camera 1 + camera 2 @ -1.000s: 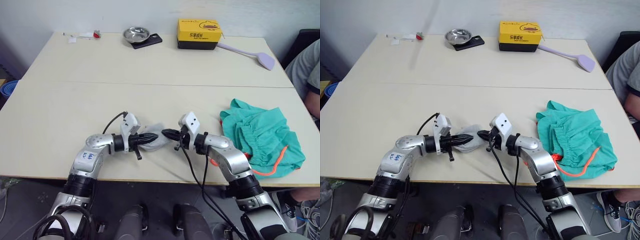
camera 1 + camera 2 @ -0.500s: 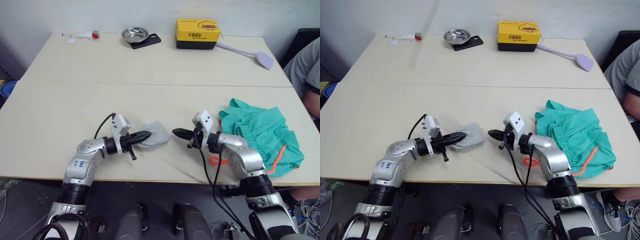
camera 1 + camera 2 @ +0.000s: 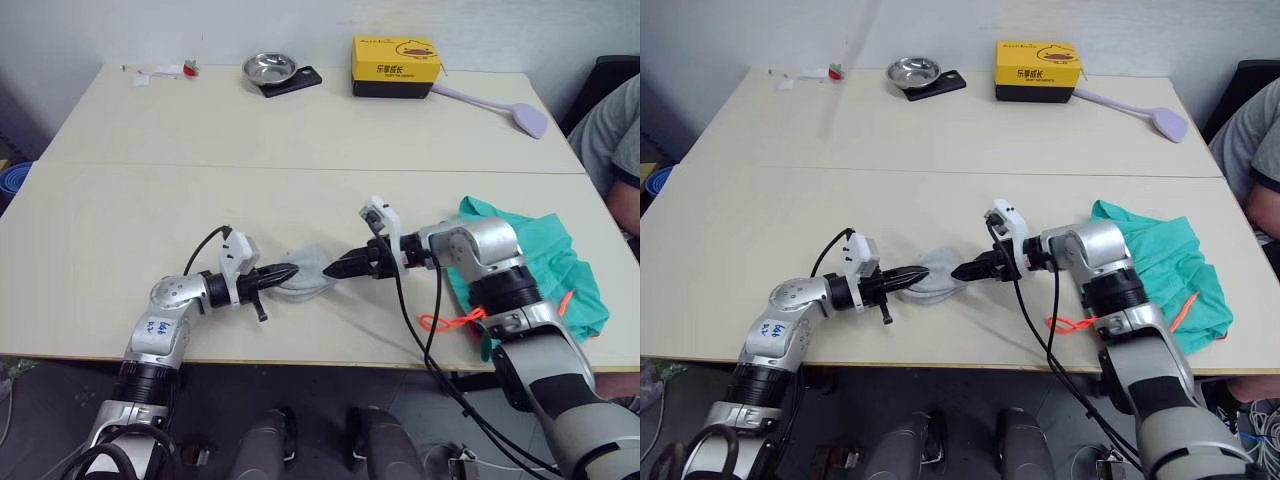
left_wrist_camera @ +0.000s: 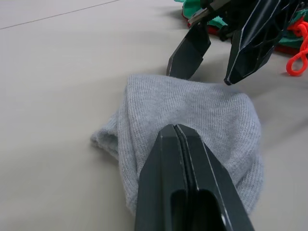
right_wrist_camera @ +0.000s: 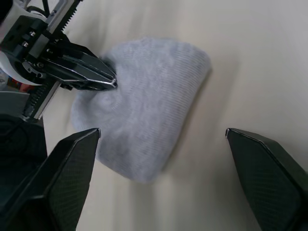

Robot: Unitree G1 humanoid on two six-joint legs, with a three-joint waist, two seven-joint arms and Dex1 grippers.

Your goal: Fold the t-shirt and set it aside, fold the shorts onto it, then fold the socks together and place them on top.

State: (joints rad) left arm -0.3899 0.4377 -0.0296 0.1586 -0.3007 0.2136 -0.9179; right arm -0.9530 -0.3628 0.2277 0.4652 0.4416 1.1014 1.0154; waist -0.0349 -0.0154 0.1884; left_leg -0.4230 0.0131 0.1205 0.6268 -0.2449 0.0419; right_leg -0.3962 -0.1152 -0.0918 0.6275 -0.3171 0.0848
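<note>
A: Left side first. The left gripper [image 3: 285, 272] lies low over the table [image 3: 300, 140], fingers pressed together with no gap, pinching the near-left edge of the socks [image 3: 308, 272]. In the left wrist view the two black fingers meet on the grey knit.

B: And the bundle itself?

A: A small grey mound at the front middle of the table. Its long axis seems to run left to right, roughly along the line between the two grippers. I cannot tell from here whether both socks are stacked in it or one is rolled inside.

B: Right side?

A: The right gripper [image 3: 345, 268] points leftward at the socks, tips just at the bundle's right edge. Jaws spread wide: the right wrist view has the bundle centred between the two fingers, neither one touching cloth that I can make out. It holds nothing.

B: So which way does the cloth lie from those open fingers?

A: Straight ahead, in line with them. My judgement: a short advance leftward, then closing, would catch the right end while the left one pins the other.

B: Farther right?

A: The shorts [image 3: 540, 250] sit in a loose heap near the front right of the table, orange drawstring [image 3: 455, 320] trailing toward the front edge, with red cloth under them, probably the t-shirt [image 4: 284, 48]. Well apart from the socks. A person's arm [image 3: 615, 140] shows at the right margin.
</note>
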